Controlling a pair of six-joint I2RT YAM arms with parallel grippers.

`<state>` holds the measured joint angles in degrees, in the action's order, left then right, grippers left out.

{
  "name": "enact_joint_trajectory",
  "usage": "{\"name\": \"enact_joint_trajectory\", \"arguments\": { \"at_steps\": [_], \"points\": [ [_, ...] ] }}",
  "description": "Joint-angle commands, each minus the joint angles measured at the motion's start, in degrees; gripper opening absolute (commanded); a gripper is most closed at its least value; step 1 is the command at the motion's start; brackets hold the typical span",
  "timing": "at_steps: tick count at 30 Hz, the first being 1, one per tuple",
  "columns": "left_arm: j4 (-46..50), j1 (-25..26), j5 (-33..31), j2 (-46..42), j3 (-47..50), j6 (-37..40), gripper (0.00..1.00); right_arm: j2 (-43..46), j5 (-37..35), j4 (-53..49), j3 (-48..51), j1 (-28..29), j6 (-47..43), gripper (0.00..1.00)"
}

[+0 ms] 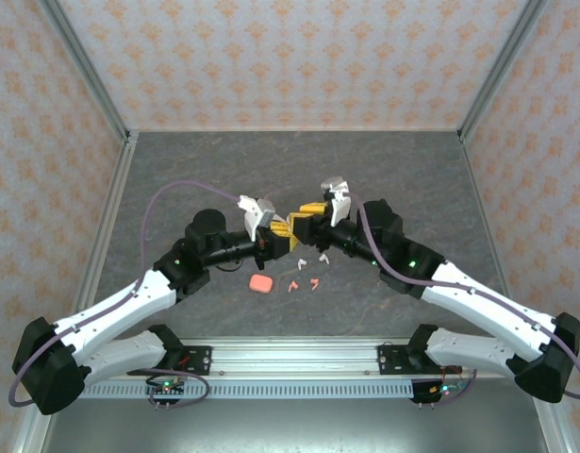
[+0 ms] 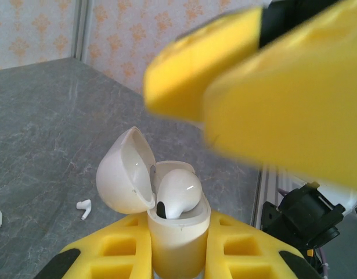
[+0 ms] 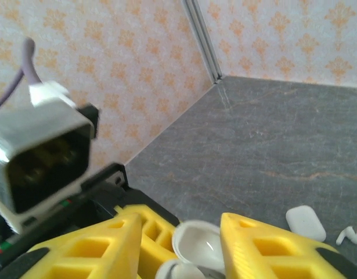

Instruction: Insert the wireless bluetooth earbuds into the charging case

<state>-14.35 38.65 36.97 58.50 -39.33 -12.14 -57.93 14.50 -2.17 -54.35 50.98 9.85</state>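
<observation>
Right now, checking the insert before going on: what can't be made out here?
- Held case, other slot: left wrist, behind the seated earbud.
- Right gripper: left wrist, blurred, cut by the edge.
- Loose earbuds: top, too small to tell shape.

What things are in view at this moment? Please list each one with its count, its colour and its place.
open charging case: one, white, upright between the left gripper's fingers, lid tipped back
earbud in the case: one, white, sitting in the open charging case
loose white earbuds: at least two, white, lying on the table
closed case: one, white, on the table
pink case: one, coral-pink, on the table nearer the arm bases
pink earbuds: two, coral-pink, beside the pink case
table: one, dark grey
walls: cream with orange pattern, around the table
left gripper: yellow fingers, shut on the open charging case
right gripper: yellow fingers, open, above that case
</observation>
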Motion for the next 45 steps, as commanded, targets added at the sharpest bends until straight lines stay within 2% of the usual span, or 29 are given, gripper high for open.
{"name": "enact_joint_trajectory", "arguments": {
  "at_steps": [1, 5, 9, 20, 24, 31, 38, 45],
  "points": [
    [-1.0, 0.8, -0.8, -1.6, -0.4, 0.8, 0.0, -0.1, -2.4, -7.5, -6.3, -0.1, 0.5, 0.44],
    [-1.2, 1.0, -0.9, -2.0, 0.0, 1.3, 0.0, -1.7, -3.0, -17.2, -12.8, -2.0, 1.9, 0.5],
    [-1.0, 1.2, -1.1, -2.5, 0.1, 2.0, 0.0, -3.1, -2.6, -24.2, -16.5, -6.0, 3.6, 0.51],
    [0.6, 1.5, -1.8, -4.6, 1.0, 3.5, 0.0, -9.5, 2.7, -35.3, -15.9, -22.5, 8.5, 0.53],
    [1.1, 1.5, -1.9, -4.9, 0.9, 3.9, 0.0, -16.2, 1.1, -36.0, -13.0, -26.1, 7.1, 0.54],
    [2.3, 1.6, -2.0, -5.1, 0.5, 4.4, 0.0, -30.5, 3.4, -33.1, -10.9, -30.5, 6.8, 0.43],
    [3.0, 1.8, -2.1, -5.2, 0.1, 4.5, 0.0, -40.8, 3.4, -29.8, -12.1, -30.9, 8.1, 0.41],
    [3.1, 2.0, -2.4, -5.1, 0.1, 4.7, 0.0, -46.4, 3.2, -28.9, -13.0, -30.8, 8.9, 0.44]
  ]
}}
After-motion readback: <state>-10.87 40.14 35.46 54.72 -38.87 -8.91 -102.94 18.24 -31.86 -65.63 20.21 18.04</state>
